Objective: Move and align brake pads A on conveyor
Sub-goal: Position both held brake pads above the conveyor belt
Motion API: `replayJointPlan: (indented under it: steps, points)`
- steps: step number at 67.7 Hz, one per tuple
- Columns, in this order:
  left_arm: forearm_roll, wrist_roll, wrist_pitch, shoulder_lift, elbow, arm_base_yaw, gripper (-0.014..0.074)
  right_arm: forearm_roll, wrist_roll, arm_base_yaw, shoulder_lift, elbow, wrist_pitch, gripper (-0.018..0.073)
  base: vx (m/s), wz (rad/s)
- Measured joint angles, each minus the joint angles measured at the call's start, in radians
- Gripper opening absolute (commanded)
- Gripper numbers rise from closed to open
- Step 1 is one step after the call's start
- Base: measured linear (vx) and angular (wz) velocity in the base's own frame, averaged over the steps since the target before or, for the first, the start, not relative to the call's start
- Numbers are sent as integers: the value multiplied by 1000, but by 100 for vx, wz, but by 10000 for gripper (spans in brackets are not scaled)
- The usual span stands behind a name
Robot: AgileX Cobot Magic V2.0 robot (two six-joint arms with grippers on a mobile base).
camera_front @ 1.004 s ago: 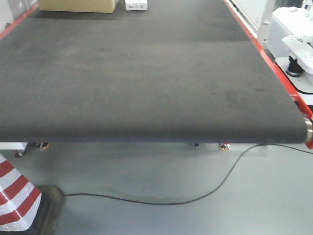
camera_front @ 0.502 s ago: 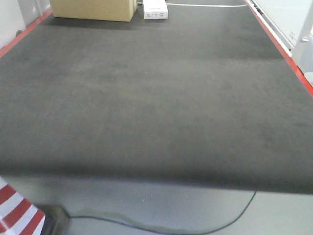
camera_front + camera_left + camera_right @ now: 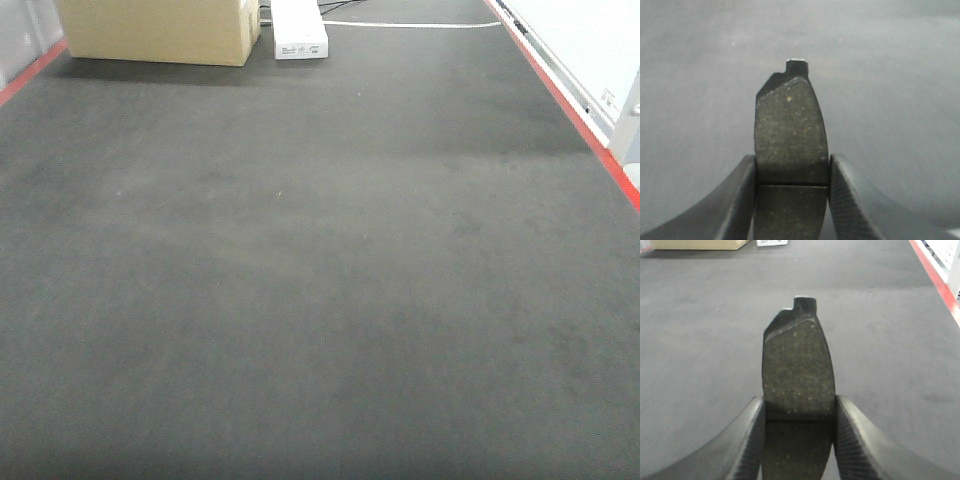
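You've got one brake pad per arm. The left brake pad (image 3: 789,130) sits lengthwise between the fingers of the left gripper (image 3: 792,159), which pinch it on its long edges. Its groove runs across level with the finger pads, and the notched metal tab points away from the camera. The right brake pad (image 3: 797,365) has the same setup: the right gripper (image 3: 798,399) is clamped on both long edges, tab end out.

Behind both pads is the belt (image 3: 320,300), dark and rough. It's blurred in the left wrist view. Neither pad touches the belt.

In the front view the red edge stripe (image 3: 565,105) runs along the belt's right side, and there's another sliver of red at far left. A cardboard box (image 3: 160,30) sits at the far end, with a white case (image 3: 298,35) just beside it on the right. A white cable (image 3: 410,24) trails right from there.
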Motion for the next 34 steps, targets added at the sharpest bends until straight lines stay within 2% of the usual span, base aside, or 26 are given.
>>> replayJointPlan:
  steps: [34]
  points:
    - [0,0,0,0,0,0,-6,0,0,0,0,0,0,-7,23,-8]
